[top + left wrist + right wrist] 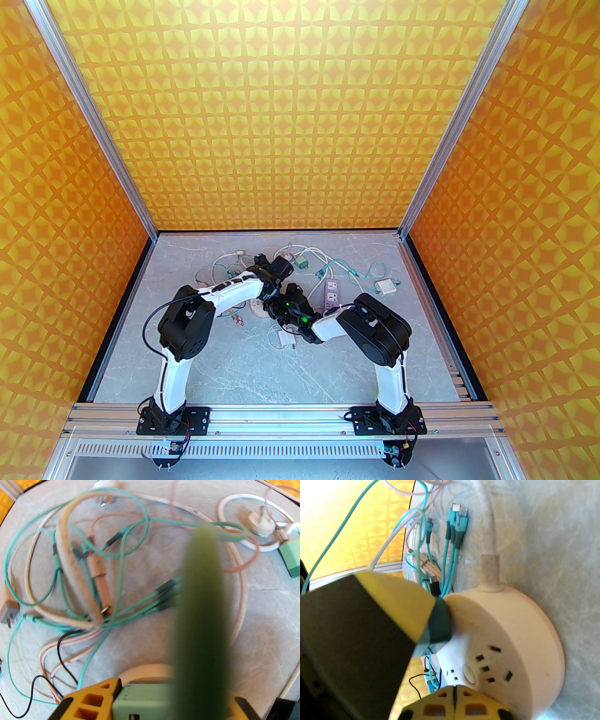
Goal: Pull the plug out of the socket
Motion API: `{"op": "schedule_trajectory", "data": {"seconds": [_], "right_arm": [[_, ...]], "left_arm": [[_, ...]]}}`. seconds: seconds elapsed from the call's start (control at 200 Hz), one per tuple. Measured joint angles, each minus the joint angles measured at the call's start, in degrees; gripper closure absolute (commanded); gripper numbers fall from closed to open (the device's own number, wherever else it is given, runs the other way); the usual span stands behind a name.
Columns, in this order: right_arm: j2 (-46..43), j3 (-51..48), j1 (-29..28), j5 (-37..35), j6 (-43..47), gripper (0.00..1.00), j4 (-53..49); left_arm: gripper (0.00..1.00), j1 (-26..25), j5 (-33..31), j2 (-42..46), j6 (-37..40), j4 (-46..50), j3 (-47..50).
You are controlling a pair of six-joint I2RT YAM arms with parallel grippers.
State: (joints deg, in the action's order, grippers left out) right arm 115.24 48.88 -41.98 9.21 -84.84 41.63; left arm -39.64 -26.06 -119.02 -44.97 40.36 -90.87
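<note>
Clamping the green plug [140, 706], left gripper [172, 701] fingers — right gripper [454, 696] fingers together, tips against round white socket [511, 630]

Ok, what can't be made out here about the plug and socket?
- Right wrist view: a finger of the left gripper covers where the green plug meets the round socket; seated or free, cannot tell.
- Left wrist view: the bottom edge cuts off the plug; a blurred green strip crosses it.
- Top view: the arms cover most of the socket.
</note>
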Motion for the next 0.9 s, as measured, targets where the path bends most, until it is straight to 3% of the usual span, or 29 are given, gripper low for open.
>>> {"op": "schedule_trajectory", "data": {"seconds": [0.31,0.47,0.645,0.745,0.9], "right_arm": [[0.0,0.0,0.1,-0.3,-0.2,1.0,0.2],[0.0,0.0,0.1,-0.3,0.0,1.0,0.2],[0.6,0.5,-0.3,0.2,0.0,1.0,0.2],[0.6,0.7,-0.3,0.2,0.0,1.0,0.0],[0.6,0.7,-0.3,0.2,0.0,1.0,0.0]], "left_arm": [[0.67,-3.5,-7.3,-8.3,4.1,11.4,-13.9],[0.66,-3.1,-6.8,-6.8,3.3,9.2,-11.2],[0.66,0.1,-0.5,-0.9,0.8,2.1,-1.3],[0.66,0.0,-0.5,-1.3,0.8,2.4,-2.0],[0.67,-2.6,-5.9,-6.1,2.8,8.6,-10.1]]}}
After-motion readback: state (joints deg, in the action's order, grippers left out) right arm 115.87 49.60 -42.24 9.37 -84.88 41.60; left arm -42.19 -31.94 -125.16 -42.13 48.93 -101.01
